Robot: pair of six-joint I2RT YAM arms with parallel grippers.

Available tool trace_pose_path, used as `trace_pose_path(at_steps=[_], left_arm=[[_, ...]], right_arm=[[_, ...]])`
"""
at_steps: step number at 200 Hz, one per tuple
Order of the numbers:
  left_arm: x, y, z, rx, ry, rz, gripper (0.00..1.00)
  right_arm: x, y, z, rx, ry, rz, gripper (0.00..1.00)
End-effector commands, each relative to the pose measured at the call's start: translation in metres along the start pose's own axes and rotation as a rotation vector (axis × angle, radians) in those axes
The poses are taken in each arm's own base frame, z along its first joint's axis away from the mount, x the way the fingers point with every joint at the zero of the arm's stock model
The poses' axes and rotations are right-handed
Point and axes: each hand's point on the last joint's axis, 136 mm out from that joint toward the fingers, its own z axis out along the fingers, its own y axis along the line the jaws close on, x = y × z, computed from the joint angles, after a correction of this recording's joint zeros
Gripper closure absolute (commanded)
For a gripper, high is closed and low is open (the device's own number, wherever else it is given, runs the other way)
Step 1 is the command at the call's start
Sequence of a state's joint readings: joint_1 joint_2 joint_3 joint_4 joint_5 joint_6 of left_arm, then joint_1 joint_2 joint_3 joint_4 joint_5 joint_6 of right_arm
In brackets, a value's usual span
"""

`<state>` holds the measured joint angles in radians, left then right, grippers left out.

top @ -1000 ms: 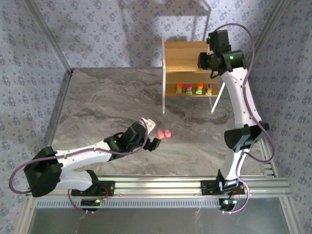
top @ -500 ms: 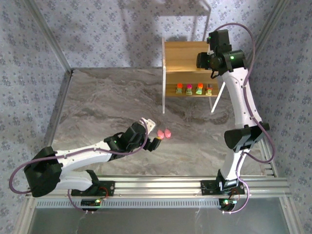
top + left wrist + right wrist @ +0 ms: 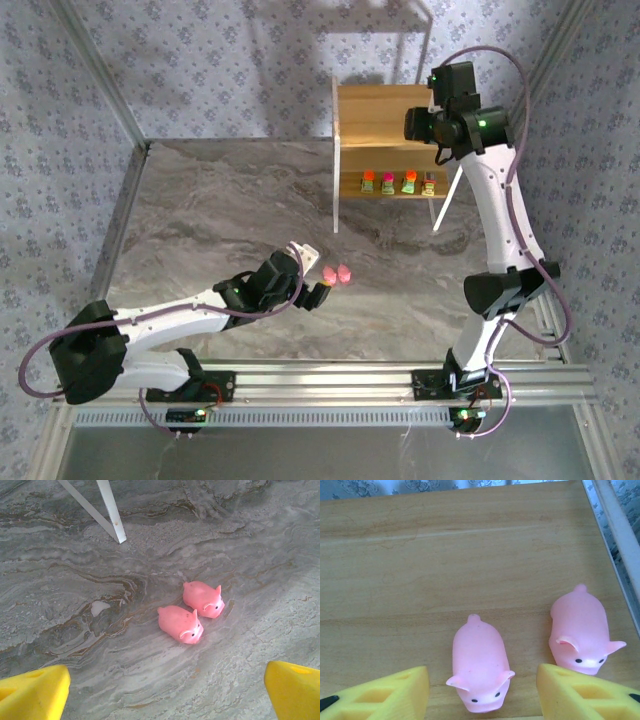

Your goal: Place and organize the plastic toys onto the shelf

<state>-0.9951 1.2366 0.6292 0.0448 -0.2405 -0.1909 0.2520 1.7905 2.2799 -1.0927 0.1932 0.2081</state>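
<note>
Grey marbled tabletop (image 3: 200, 220) holds two small pink plastic pig toys (image 3: 181, 624) just ahead of the left gripper (image 3: 165, 687), whose fingers are spread wide. The pigs' bodies slant across its gap, and this arm is nearer. The right gripper (image 3: 482, 680), jaws parted, straddles a third pink pig (image 3: 479, 655) on the light-brown wooden shelf (image 3: 420, 555).

Pink pig figures (image 3: 328, 272) (image 3: 343, 272) (image 3: 479, 665) (image 3: 580, 630): four. Two lie side by side at centre frame of the top view. Two lie in the lower half of the right wrist view.

Blocky toys (image 3: 369, 182) (image 3: 388, 183) (image 3: 409, 183) (image 3: 429, 183): four, in one row, upper right of centre in the top view.

Toy total: eight.

Shelf (image 3: 380, 105): one.

Pale stand (image 3: 426, 40): one, at the top edge.

Robot arms (image 3: 170, 322) (image 3: 495, 215): two.
</note>
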Motion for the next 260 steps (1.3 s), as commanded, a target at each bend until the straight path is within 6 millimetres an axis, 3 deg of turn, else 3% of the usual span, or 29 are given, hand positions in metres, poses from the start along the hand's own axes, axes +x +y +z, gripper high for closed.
trace_pose_path(at_steps=[1, 72, 124, 191, 260], left_arm=[[-0.001, 0.003, -0.004, -0.012, -0.008, 0.011, 0.00], [-0.002, 0.005, -0.006, -0.023, -0.016, 0.006, 0.00], [-0.002, 0.009, -0.007, -0.043, -0.021, 0.000, 0.00], [-0.003, 0.017, -0.010, -0.080, -0.032, -0.010, 0.00], [-0.001, 0.023, -0.007, -0.123, -0.008, -0.013, 0.00]], right_arm=[[-0.004, -0.002, -0.018, 0.014, -0.030, -0.020, 0.40], [-0.002, 0.008, -0.044, 0.032, -0.075, -0.059, 0.39], [0.012, 0.029, -0.061, 0.017, -0.092, -0.100, 0.39], [0.058, 0.058, -0.067, -0.019, -0.056, -0.148, 0.40], [0.114, 0.072, -0.060, -0.056, 0.008, -0.134, 0.43]])
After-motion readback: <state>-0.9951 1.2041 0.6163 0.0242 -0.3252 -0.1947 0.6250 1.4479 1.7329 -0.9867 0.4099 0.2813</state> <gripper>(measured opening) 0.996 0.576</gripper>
